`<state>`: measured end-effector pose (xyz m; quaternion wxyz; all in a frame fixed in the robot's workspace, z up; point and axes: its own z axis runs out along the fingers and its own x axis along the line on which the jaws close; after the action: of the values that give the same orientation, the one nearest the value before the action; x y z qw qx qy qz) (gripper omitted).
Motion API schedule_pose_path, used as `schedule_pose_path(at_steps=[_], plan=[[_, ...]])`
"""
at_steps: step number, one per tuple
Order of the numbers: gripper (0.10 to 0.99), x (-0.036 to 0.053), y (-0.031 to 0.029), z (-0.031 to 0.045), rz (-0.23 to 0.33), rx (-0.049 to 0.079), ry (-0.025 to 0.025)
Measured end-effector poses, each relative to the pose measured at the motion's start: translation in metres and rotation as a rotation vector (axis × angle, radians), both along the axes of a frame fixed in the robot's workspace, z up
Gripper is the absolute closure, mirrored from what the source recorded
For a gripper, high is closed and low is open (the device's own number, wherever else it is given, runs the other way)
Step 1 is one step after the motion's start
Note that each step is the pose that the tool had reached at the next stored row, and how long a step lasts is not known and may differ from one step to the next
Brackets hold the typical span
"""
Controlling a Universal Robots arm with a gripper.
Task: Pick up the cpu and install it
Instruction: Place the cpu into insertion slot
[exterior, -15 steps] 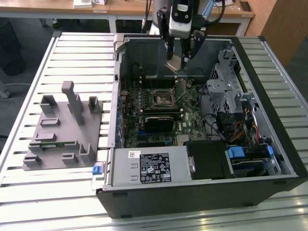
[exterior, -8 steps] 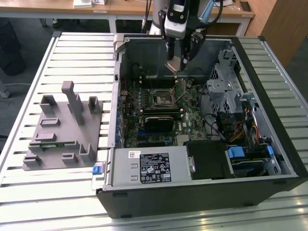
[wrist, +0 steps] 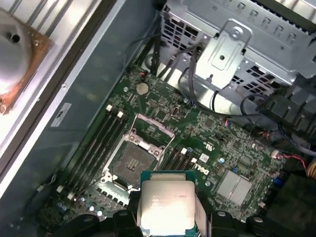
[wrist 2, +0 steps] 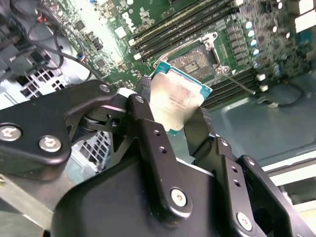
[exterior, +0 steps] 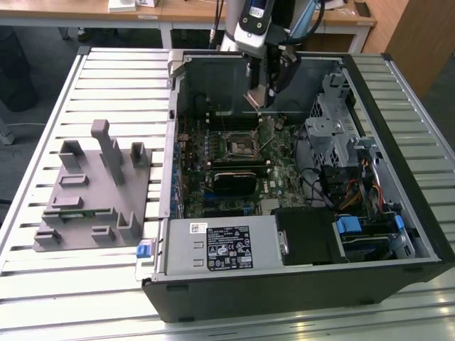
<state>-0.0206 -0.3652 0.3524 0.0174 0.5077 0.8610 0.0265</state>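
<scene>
Got my tool (wrist 2: 174, 118) clamped tight on the cpu (wrist: 167, 202), holding it up inside the pc case (exterior: 298, 295), with the open socket (wrist: 131, 160) down below, close by.

Print on cpu (wrist: 166, 203), white label (exterior: 226, 249) illegible

Light: even, diffuse, from overhead.
Slatted table (exterior: 106, 78): bright, with a pale sheen in the exterior view.
Computer case (exterior: 284, 298): interior shaded, dimmest along its walls.
Motherboard (wrist 2: 98, 29): washed-out glare patch in the second wrist view.
cpu (wrist 2: 177, 96): soft white reflection on its metal top in both wrist views.
</scene>
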Motion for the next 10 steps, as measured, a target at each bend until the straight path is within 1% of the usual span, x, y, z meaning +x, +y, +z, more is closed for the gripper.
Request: schedule_pose_path(at_steps=[10], plan=[[0.565,0.0000,0.0000,-0.0037,-0.182,0.000,0.0000]])
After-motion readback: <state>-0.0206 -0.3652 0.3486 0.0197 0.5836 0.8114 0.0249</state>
